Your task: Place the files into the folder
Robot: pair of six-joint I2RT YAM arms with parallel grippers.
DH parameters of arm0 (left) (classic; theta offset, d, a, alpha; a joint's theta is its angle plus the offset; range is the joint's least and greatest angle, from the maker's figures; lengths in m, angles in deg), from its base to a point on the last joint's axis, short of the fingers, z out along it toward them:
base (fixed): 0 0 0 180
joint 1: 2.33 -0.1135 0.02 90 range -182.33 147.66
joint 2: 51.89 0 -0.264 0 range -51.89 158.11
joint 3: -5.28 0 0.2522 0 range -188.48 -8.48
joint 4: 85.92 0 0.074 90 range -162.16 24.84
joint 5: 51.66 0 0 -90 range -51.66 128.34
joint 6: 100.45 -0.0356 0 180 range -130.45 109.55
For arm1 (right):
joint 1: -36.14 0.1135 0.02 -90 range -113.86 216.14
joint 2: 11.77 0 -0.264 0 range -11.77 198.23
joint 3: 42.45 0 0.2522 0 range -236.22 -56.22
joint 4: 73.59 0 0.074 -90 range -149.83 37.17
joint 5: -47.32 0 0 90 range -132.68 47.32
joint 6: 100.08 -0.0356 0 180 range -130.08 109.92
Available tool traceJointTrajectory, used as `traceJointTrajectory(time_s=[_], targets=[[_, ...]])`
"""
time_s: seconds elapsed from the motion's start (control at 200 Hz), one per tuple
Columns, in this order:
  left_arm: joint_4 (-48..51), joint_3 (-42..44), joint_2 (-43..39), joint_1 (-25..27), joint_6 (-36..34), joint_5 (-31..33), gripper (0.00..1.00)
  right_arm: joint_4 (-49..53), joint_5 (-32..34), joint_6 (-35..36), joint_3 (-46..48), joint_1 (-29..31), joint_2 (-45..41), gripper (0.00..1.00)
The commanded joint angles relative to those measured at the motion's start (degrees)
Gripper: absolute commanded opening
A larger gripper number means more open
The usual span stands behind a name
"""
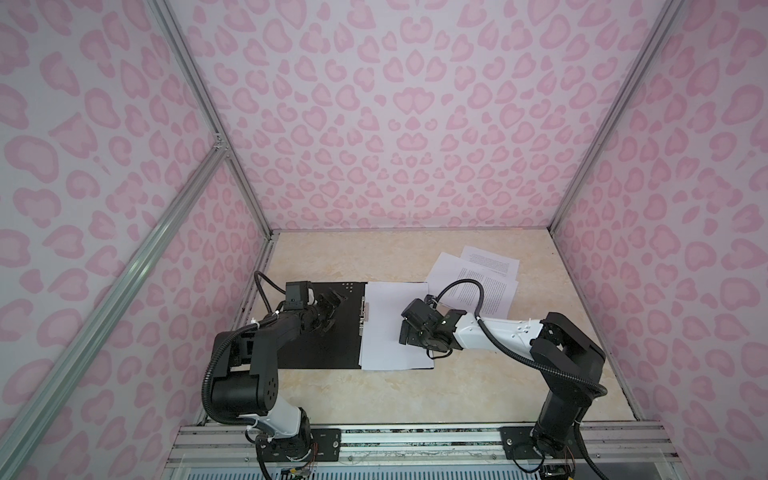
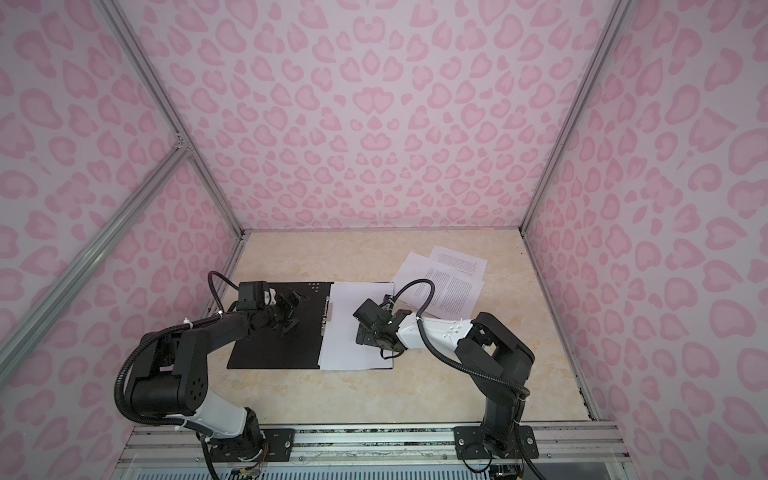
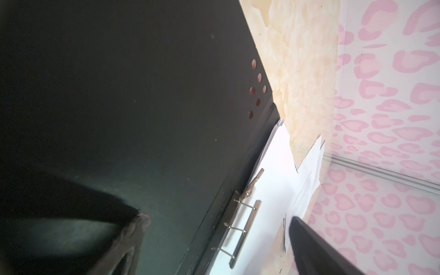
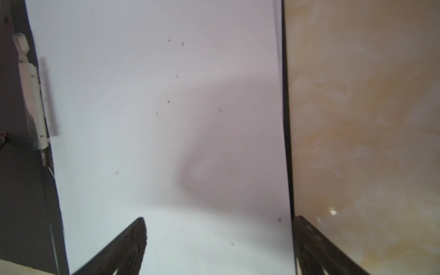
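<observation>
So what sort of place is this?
Probably a robot test booth, not an office: a left arm and right arm bolted to a metal rail, pink-patterned wall panels in aluminium framing closing in a small tabletop, and an open folder with paper sheets laid out.

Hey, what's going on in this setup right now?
Paper filing is under way. The folder lies open on the table, with a blank white sheet on its right half beside the metal clip. The right gripper hovers open over that sheet's outer edge; the left gripper is open over the bare black left flap. More printed sheets lie loose on the table beyond.
</observation>
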Motion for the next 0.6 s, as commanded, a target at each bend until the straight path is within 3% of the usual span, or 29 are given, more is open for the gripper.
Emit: traceJointTrajectory(time_s=[0.0,0.385,0.51,0.595], targets=[[8.43,0.92,1.27,0.09,0.39,3.02,0.97,0.1,-0.07,-0.37,0.0,0.15,0.64,0.96],[8.67,0.34,-0.59,0.08,0.27,2.33,0.97,1.18,2.96,-1.9,2.13,-1.52,-2.03,0.97],[9.3,-2.35,-2.62,0.64,-1.51,-0.09,0.97,2.24,2.36,2.57,2.33,-5.52,-4.54,0.97],[11.49,-5.67,-4.3,1.73,-3.3,-1.35,0.97,0.22,0.16,7.43,4.52,-11.57,-7.96,0.97]])
